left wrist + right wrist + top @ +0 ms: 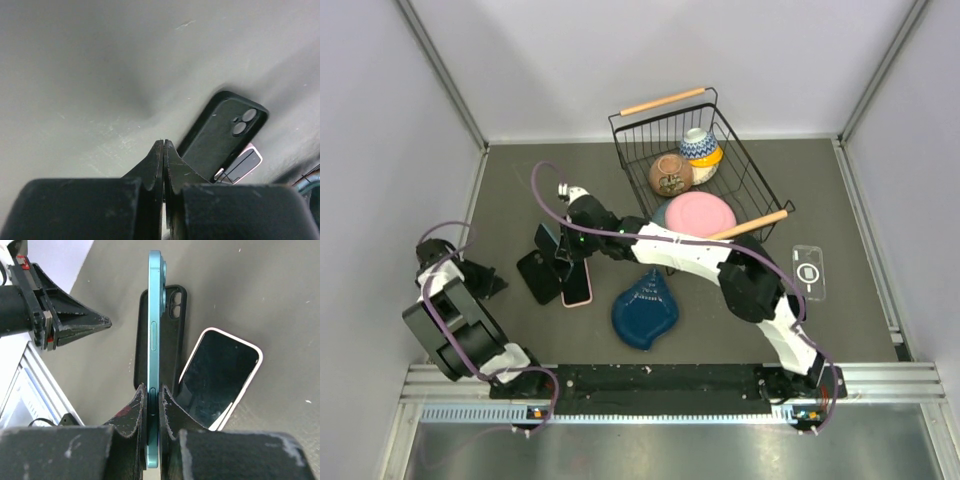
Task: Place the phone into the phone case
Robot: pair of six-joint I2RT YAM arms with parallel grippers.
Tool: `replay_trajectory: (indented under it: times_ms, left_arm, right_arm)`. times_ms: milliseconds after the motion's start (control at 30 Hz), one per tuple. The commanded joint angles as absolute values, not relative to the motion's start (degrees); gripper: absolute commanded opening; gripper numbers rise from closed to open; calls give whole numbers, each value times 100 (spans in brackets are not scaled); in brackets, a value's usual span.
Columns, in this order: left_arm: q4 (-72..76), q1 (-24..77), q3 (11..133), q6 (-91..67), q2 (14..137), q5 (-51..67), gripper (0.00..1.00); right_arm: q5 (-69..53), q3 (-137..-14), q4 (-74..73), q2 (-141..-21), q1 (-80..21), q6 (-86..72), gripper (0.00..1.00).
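The right gripper (pixel 152 397) clamps the teal phone (pixel 155 315) on edge, left of centre in the top view, close above the black case (pixel 175 335) lying on the worktop (pixel 260 290). The left gripper (pixel 164 147), lower left, is closed and empty.

A slim teal smartphone (pixel 155 325) is held up on its edge, camera end pointing away, directly over a black soft phone case (pixel 175 350) lying flat.
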State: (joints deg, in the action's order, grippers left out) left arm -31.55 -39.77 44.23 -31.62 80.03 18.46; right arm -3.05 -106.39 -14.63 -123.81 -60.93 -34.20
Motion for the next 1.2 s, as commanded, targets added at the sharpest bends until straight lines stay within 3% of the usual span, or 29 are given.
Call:
replay_trajectory:
  times_ms: [0, 633, 1167]
  left_arm:
    - [-2549, -4069, 4219, -3226, 8287, 2258, 0]
    - [-2443, -4034, 4158, -3041, 9088, 2646, 0]
    - [-2391, -3938, 4263, -2979, 9343, 2839, 0]
  right_arm:
    - [-281, -11267, -1195, -12717, -6205, -3700, 0]
    - [-870, -12216, -835, -14089, -6214, -4394, 0]
    - [-1239, -12111, -589, -14458, -6302, -4816, 0]
